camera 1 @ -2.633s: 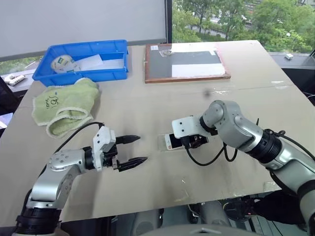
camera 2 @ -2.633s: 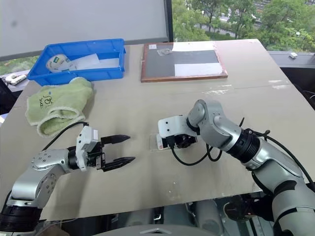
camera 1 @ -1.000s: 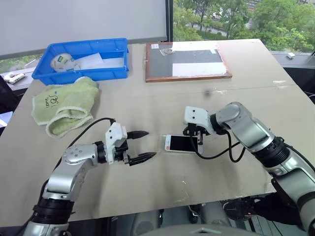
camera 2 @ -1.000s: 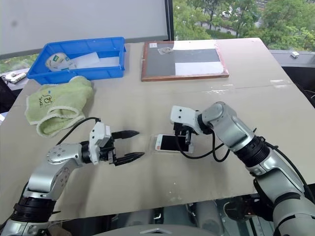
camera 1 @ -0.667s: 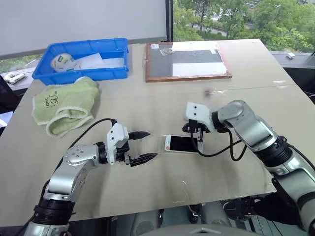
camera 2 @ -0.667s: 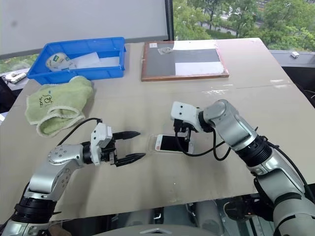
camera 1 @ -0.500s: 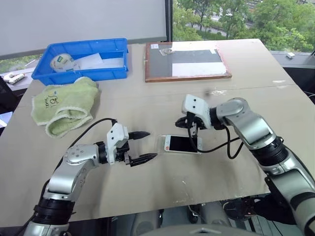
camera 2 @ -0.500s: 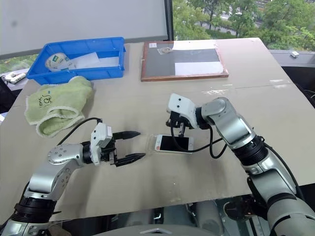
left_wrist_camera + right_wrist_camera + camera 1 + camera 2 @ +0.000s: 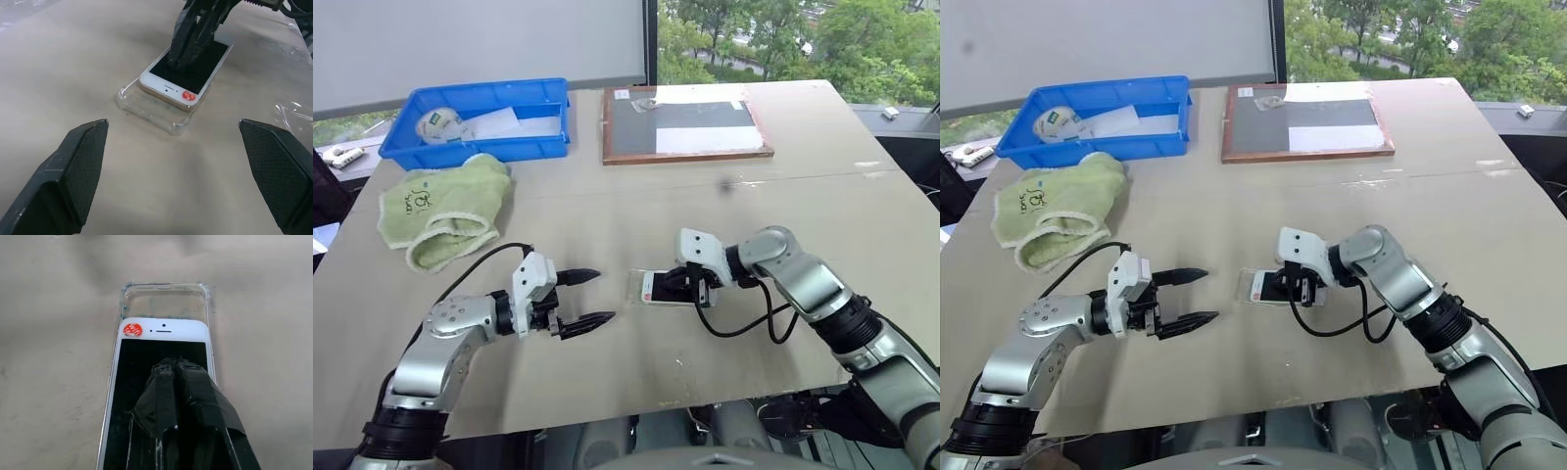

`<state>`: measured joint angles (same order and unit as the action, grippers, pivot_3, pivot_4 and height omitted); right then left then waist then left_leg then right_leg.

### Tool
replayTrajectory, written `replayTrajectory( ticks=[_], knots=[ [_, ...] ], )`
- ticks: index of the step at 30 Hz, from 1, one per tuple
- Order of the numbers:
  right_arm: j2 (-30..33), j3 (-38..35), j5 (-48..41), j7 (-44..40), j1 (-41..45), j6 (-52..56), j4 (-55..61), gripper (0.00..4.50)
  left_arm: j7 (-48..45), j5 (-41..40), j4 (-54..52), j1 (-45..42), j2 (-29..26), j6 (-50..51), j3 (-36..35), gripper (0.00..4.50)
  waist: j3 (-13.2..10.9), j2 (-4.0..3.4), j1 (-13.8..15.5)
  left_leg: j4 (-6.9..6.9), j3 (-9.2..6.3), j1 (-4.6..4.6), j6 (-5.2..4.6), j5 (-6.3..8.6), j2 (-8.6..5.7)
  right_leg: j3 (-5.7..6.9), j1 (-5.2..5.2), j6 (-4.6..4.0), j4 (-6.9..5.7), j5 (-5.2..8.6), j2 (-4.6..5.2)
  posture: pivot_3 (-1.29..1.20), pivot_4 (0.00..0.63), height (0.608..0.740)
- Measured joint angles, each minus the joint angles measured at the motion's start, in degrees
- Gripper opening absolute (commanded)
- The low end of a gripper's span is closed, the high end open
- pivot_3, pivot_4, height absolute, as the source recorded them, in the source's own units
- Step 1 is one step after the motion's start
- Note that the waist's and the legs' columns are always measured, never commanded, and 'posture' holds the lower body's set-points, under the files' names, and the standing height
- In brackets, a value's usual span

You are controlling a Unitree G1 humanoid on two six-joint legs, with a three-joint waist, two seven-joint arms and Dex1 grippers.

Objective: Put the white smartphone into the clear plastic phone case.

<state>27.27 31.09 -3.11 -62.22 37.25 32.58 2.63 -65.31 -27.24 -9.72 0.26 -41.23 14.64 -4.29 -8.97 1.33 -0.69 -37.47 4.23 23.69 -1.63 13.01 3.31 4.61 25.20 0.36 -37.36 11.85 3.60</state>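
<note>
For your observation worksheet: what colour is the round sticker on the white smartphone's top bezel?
Red-orange, on the white smartphone; the sticker shows best in the right wrist view.

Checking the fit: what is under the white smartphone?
The clear plastic phone case lies under the white smartphone, one end sticking out past it. The shut right gripper presses on the screen, covering its middle.

no text can be read with certainty. the phone (image 9: 161, 396) has a small round red sticker (image 9: 132, 329) with white marks at one corner, but the marks are too small to read. the green towel (image 9: 445, 208) carries a dark printed sign (image 9: 416, 202) that looks like some letters, not legible. the roll (image 9: 440, 124) in the blue bin (image 9: 489, 147) has a green and white label (image 9: 432, 120); its writing is too small to tell.
</note>
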Motion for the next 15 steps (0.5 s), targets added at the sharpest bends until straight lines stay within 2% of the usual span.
replayTrajectory(
  ticks=[10,15],
  knots=[
    [-0.57,3.35,4.91,-0.14,1.31,-5.11,-2.11,0.07,-0.79,0.06,0.36,-1.47,-0.04,-0.42,0.01,4.46,0.44,-0.07,0.0,0.06,-0.01,-0.65,0.04,0.03,0.12,0.02,-0.54,-0.01,0.07,0.01,0.13,0.0,0.15,0.74],
    [-1.02,-0.47,3.27,0.73,-1.77,-4.58,-0.7,0.07,-0.71,0.33,0.4,-1.09,-0.01,-1.06,0.07,4.46,0.41,-0.15,0.3,0.08,0.0,-0.69,0.3,0.18,0.12,0.11,-0.6,-0.02,0.11,0.02,0.43,0.0,0.15,0.74]
  ],
)
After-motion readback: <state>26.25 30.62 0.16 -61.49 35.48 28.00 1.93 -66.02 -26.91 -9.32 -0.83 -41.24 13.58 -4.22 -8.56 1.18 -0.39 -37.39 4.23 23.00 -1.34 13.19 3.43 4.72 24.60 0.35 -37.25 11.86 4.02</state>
